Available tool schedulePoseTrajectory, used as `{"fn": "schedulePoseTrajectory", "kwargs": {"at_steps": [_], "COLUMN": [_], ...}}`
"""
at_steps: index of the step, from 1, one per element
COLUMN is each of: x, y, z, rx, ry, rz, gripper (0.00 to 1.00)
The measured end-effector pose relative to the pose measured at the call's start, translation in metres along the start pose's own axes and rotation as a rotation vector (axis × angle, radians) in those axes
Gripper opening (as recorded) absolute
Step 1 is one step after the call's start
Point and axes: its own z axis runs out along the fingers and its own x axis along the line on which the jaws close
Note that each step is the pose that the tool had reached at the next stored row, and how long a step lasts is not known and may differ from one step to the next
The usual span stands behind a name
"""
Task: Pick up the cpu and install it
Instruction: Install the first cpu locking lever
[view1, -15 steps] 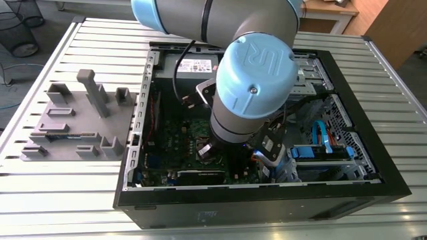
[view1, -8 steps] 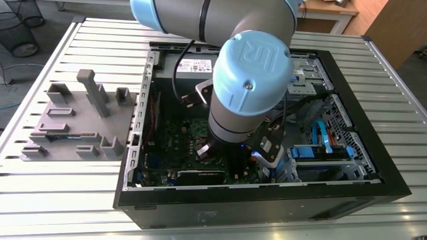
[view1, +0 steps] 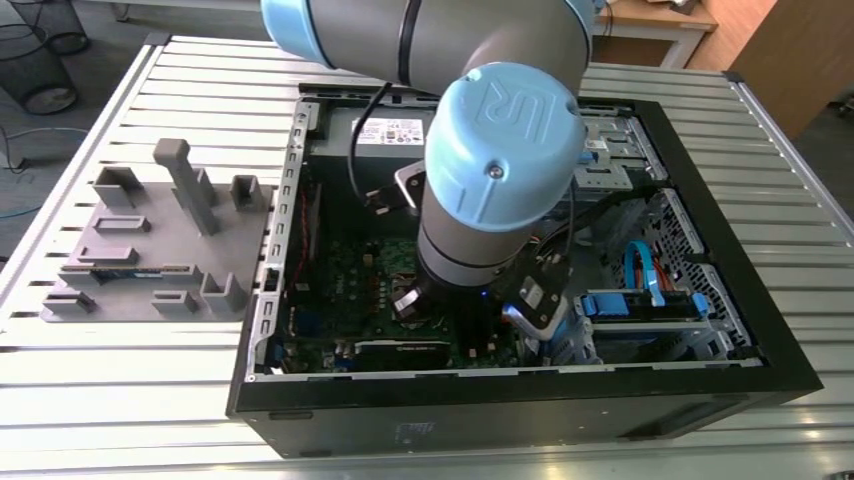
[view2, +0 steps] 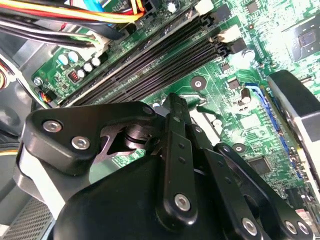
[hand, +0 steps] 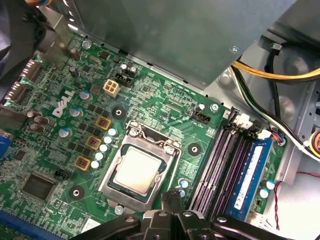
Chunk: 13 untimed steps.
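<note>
Both fingers of the gripper (hand: 172, 196) were pressed together with nothing between them, hanging low over the motherboard (hand: 165, 107) near one corner of the silver socket frame (hand: 111, 176). The cpu (hand: 136, 171) lay flat inside that frame, apart from the fingertips.

The open computer case (view1: 534, 410) rested on a slatted metal table (view1: 160, 400), with wire baskets (view1: 40, 60) on the floor past the exterior view's left and wooden furniture (view1: 787, 50) at the far right. Beside the case, toward the exterior view's left, sat a grey parts fixture (view1: 134, 240).

Near the socket ran dark memory slots (hand: 215, 160), one holding a blue module (hand: 250, 175), and yellow and black cables (hand: 270, 75) looped beyond them. The grey power supply (hand: 165, 30) overhung the board's far edge. In the exterior view the arm (view1: 494, 170), with its blue-capped wrist, stood in front of the middle of the board.
</note>
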Motion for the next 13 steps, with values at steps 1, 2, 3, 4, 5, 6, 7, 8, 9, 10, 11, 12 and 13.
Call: {"fn": "schedulePoseTrajectory", "kwargs": {"at_steps": [1,2,3,4,5,6,7,8,9,10,11,12,13], "x": [0.0000,-0.0001,-0.0002,-0.0005,-0.0007,-0.0007,-0.0006,-0.0004,-0.0002,0.0000,0.0004,0.0008,0.0009], "y": [-0.0001,-0.0002,-0.0006,-0.0014,-0.0023,-0.0030,-0.0033,-0.0036,-0.0042,-0.0054,-0.0065,-0.0071,-0.0074], "z": [0.0001,0.0001,0.0001,0.0000,-0.0002,-0.0004,-0.0005,-0.0005,-0.0007,-0.0009,-0.0011,-0.0011,-0.0008], "rx": [0.0001,0.0001,0.0000,0.0001,0.0004,0.0005,0.0005,0.0004,0.0004,0.0005,0.0004,0.0003,-0.0004], "ry": [0.0000,-0.0001,-0.0003,-0.0003,-0.0002,0.0000,-0.0001,-0.0002,-0.0002,-0.0001,-0.0002,-0.0002,-0.0008], "rz": [0.001,0.001,0.001,0.001,0.001,0.001,0.002,0.002,0.002,0.001,0.001,0.001,0.002], "gripper": [0.11,0.11,0.11,0.11,0.11,0.11,0.11,0.11,0.11,0.11,0.11,0.11,0.11]}}
